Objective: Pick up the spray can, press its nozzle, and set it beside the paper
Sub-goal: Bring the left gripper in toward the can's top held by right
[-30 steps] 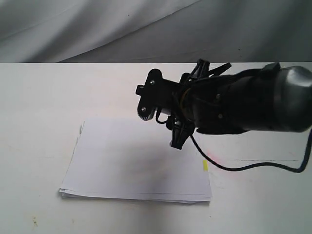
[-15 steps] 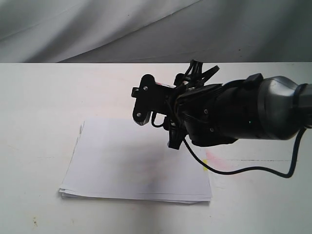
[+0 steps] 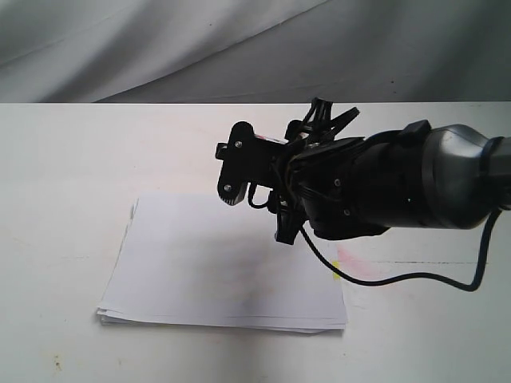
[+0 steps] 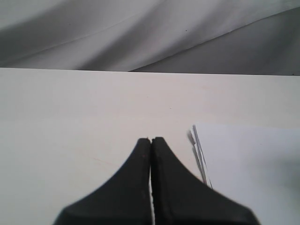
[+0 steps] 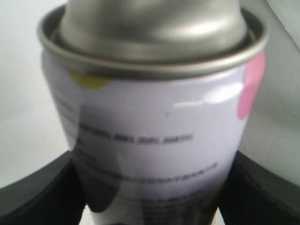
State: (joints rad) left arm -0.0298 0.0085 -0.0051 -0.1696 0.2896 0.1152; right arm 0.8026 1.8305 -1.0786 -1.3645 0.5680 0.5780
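Observation:
The spray can [image 5: 154, 117], silver with a printed grey text label, fills the right wrist view. My right gripper [image 5: 152, 190] is shut on its body, with a black finger [image 5: 37, 192] on each side. Only the can's silver dome shows; the nozzle is out of view. In the exterior view the right gripper [image 3: 255, 191] hangs above the far right part of the paper [image 3: 215, 263], and the arm hides the can. My left gripper [image 4: 151, 139] is shut and empty, well above the table just beside the paper's [image 4: 248, 164] edge.
The white table [image 3: 64, 175] runs out on all sides of the paper. A grey cloth backdrop [image 3: 239, 48] hangs behind the far edge. A black cable [image 3: 399, 279] loops from the right arm over the table right of the paper.
The right arm swung a little to the left and turned with the can during the first half second. Since then it has held still.

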